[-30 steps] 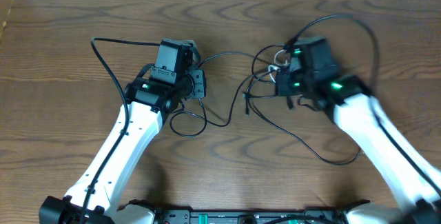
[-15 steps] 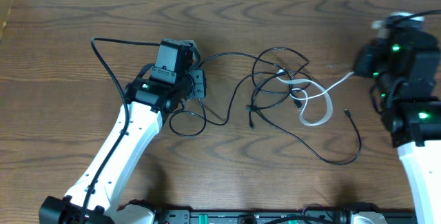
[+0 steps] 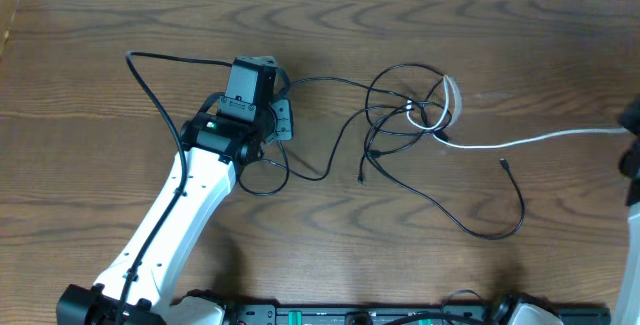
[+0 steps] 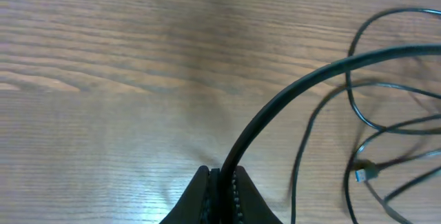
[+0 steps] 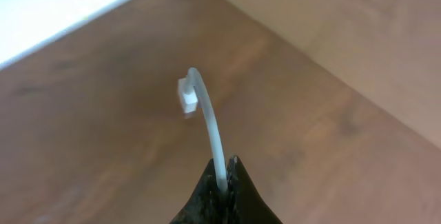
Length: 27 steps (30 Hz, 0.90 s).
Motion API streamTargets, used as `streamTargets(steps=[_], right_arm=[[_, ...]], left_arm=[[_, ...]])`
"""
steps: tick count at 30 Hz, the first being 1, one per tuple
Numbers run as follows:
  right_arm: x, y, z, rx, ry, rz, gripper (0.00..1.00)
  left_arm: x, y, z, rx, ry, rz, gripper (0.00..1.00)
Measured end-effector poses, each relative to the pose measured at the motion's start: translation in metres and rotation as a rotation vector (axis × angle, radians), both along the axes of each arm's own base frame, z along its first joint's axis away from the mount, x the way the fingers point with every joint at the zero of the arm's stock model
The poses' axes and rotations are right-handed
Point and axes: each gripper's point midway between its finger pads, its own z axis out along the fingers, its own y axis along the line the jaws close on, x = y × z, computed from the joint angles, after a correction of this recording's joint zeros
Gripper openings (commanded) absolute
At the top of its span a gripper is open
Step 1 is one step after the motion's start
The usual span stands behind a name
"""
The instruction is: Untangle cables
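The right gripper point(image 5: 224, 172), clamped on the white cable point(image 5: 213, 131), has dragged it rightward, mostly out of the tangle point(image 3: 415, 115), while the left gripper point(image 4: 220, 179) pinches a black cable point(image 4: 296, 84).

Light's soft and even from overhead, so the wooden table point(image 3: 480, 25) barely shows any shadows, just a pale sheen right ahead of the left fingers point(image 4: 196, 198). The black cable point(image 4: 289, 93) rising from those fingers is mushy up close, and everything off to their right looks fairly clear. On the right wrist cam the white cable point(image 5: 213, 131) above the right fingers point(image 5: 207, 200) is fuzzy, and the wood beyond is totally out of focus.
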Motion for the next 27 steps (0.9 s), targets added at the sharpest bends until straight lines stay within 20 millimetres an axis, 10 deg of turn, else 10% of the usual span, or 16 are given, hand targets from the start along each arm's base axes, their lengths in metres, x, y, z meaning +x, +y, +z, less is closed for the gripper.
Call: streamTargets(steps=[9, 20, 27], right_arm=[[-0.012, -0.031, -0.061, 0.203, 0.097, -0.054, 0.04], [0.012, -0.011, -0.091, 0.351, 0.1, 0.07, 0.41], [0.035, 0.038, -0.092, 0.462, 0.075, 0.287, 0.59]], left_arm=[[0.002, 0.005, 0.0, 0.023, -0.009, 0.017, 0.07], [0.001, 0.005, 0.0, 0.024, -0.007, 0.017, 0.07], [0.001, 0.005, 0.0, 0.023, -0.007, 0.017, 0.07]])
